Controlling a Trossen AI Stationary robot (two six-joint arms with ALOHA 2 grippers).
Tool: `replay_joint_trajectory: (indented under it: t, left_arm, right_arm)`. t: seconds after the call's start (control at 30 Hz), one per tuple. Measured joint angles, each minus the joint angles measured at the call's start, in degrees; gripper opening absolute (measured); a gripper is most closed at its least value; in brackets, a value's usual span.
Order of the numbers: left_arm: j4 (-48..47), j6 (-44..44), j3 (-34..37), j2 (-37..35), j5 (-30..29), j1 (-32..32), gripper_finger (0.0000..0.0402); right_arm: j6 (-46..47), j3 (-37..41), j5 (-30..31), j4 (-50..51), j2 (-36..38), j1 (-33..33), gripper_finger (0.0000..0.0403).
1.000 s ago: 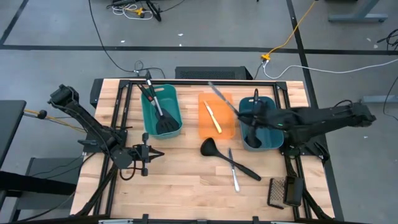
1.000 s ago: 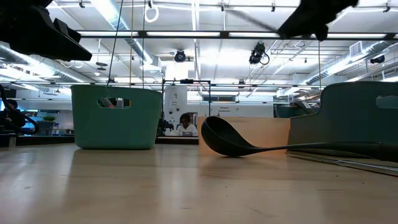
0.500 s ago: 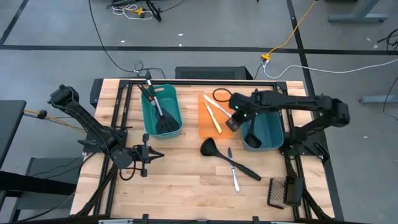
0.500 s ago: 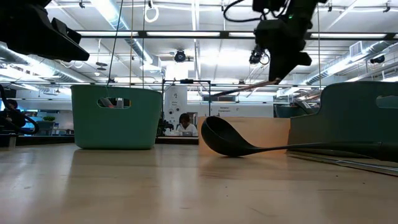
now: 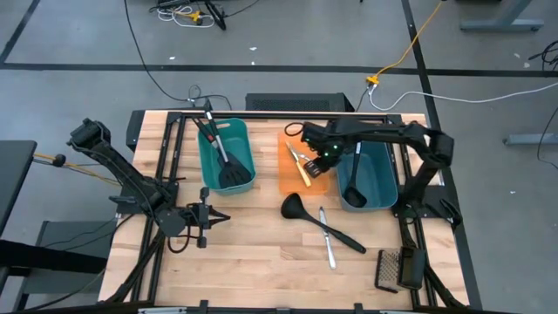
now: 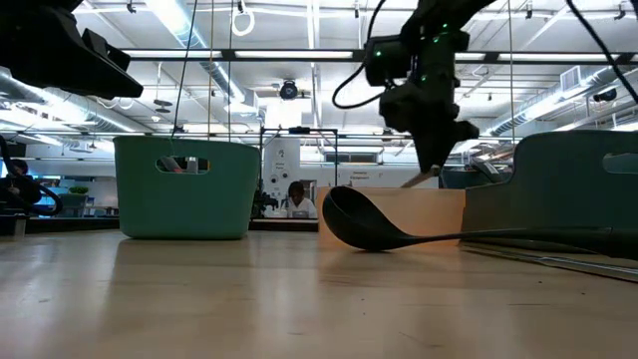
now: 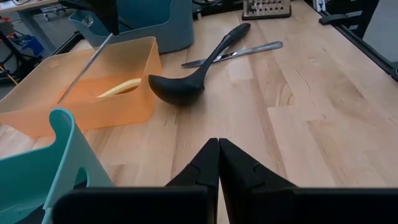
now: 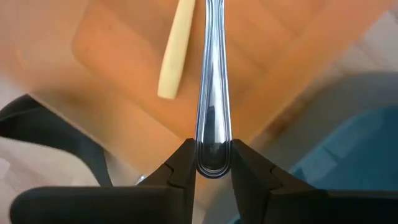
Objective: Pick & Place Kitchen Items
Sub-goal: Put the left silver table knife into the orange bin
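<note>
My right gripper [image 5: 323, 157] hangs over the orange tray [image 5: 316, 185], shut on a slim silver knife [image 8: 211, 74]. A yellow knife [image 8: 177, 50] lies in the tray. On the table in front of the tray lie a black ladle [image 5: 305, 215] and a second silver knife [image 5: 328, 239]. Black spatulas [image 5: 225, 159] lean in the left teal tub [image 5: 248, 148], and a black spoon [image 5: 353, 185] stands in the right teal tub [image 5: 384, 170]. My left gripper [image 5: 214, 216] waits shut near the table's left side. My right gripper pinches one end of the silver knife [image 8: 213, 134] between its two fingers [image 8: 181, 167]. The fingers point down from above. The knife hangs slanted below them [image 7: 84, 68], its lower end down in the orange tray; whether it touches the tray floor I cannot tell.
A dark mesh grater [image 5: 392, 269] lies at the near right corner. Bare wood [image 5: 253, 253] spreads across the near middle and left of the table. People sit in the room beyond the table.
My right gripper has swung from above the right teal tub toward the table's left, come down over the orange tray and tipped until it points down. The silver knife has gone with it and now slants down into the tray.
</note>
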State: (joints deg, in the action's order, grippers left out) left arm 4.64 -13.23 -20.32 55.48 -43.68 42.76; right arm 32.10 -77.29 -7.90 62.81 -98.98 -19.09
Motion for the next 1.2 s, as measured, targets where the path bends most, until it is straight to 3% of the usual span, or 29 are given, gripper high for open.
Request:
replay_joint_trajectory:
  t: [0.33, 1.03, 1.2]
  left_arm:
    - [0.0, 0.0, 0.0, 0.0, 1.5, 0.0, 0.0010]
    - [-0.1, 0.0, 0.0, 0.0, 1.9, 0.0, 0.0015]
    - [-0.1, 0.0, 0.0, 0.0, 1.9, 0.0, 0.0015]
  right_arm:
    - [2.0, -1.2, 6.0, -0.8, -4.3, 0.8, 0.0079]
    - [-1.4, -1.1, 5.5, -5.8, -13.2, 1.7, 0.0085]
    - [-3.1, -1.1, 5.3, -6.2, -12.8, 1.7, 0.0110]
